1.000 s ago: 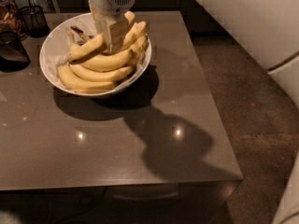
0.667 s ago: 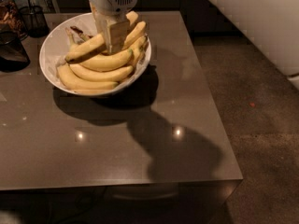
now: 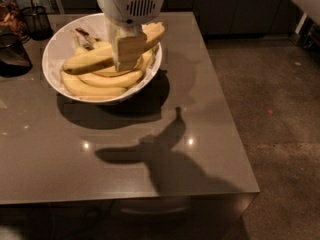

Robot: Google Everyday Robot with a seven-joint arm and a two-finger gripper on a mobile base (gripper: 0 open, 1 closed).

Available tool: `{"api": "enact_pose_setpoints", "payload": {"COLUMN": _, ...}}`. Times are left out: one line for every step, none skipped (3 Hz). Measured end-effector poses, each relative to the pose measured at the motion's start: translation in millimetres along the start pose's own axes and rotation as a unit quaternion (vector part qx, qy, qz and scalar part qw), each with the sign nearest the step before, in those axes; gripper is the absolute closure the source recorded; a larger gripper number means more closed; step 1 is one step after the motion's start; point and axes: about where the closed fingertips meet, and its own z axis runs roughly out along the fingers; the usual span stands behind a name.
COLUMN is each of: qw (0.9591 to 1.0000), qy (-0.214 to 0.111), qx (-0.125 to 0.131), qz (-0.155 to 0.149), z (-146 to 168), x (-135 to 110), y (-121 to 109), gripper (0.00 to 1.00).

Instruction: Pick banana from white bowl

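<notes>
Gripper (image 3: 129, 59) hangs over the bowl (image 3: 59, 48), which sits in the table's (image 3: 45, 174) 11 o'clock corner. It is clamped shut across the middle of the banana (image 3: 90, 61). Change in the last second: the gripper head bulks larger in view, and the banana has come along with it. It is no longer bedded in the pile. It now lies crosswise between the fingers, one tip pointing to 8 o'clock over the pile, the other cocked up toward 2 o'clock and out past the bowl's rim. Shadow (image 3: 165, 159) on the table has altered too: it stretches toward 9 o'clock, with a thin point sticking up at 12. The big white arm that filled the 1 o'clock corner is almost out of sight. My reading: the grasp has taken and the lift has begun. The banana's low end is close above the others, and I cannot tell whether it touches them. What is left is to carry it up and out; held near the middle and tilted, it could slip or swing. Count: one gripper; one bowl; one banana held; other bananas (image 3: 95, 90) in the bowl, four I can make out, perhaps more hidden behind the gripper; a few dark stems (image 3: 82, 34) at the bowl's 11 o'clock; three dark containers (image 3: 14, 54) off the bowl's 9 to 11 o'clock; one table.
</notes>
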Motion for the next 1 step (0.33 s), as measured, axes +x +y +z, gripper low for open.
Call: {"api": "enact_pose_setpoints", "payload": {"qw": 0.9992, "qy": 0.009, "qx": 0.009, "qz": 0.037, "z": -17.0, "x": -7.5, "y": 24.7, "gripper": 1.0}}
